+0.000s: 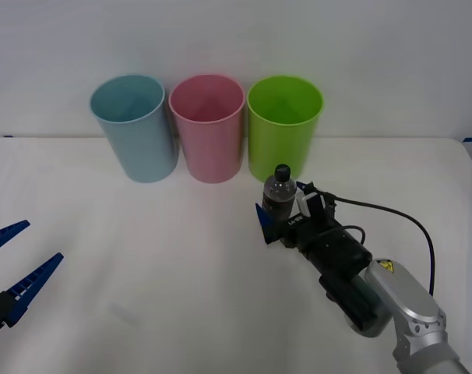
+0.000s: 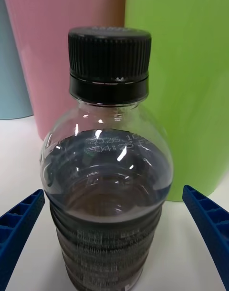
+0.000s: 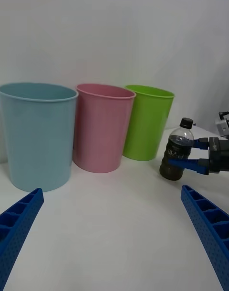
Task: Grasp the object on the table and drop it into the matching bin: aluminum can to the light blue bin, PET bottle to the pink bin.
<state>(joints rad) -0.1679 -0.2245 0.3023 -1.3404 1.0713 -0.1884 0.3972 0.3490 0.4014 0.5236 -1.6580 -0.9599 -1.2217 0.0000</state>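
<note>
Right gripper [image 1: 279, 214] spread around PET bottle [image 1: 277, 196], not yet clamped; left gripper [image 1: 16, 263] parked open; could tip bottle if closing off-centre.

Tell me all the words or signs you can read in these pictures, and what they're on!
PET bottle: raised print on the clear shoulder and small print on the dark label, too blurred to read.
Right arm: a yellow warning sticker, its symbol too small to make out.
Right gripper: white markings on its black body, unreadable.
Bins: no writing.
</note>
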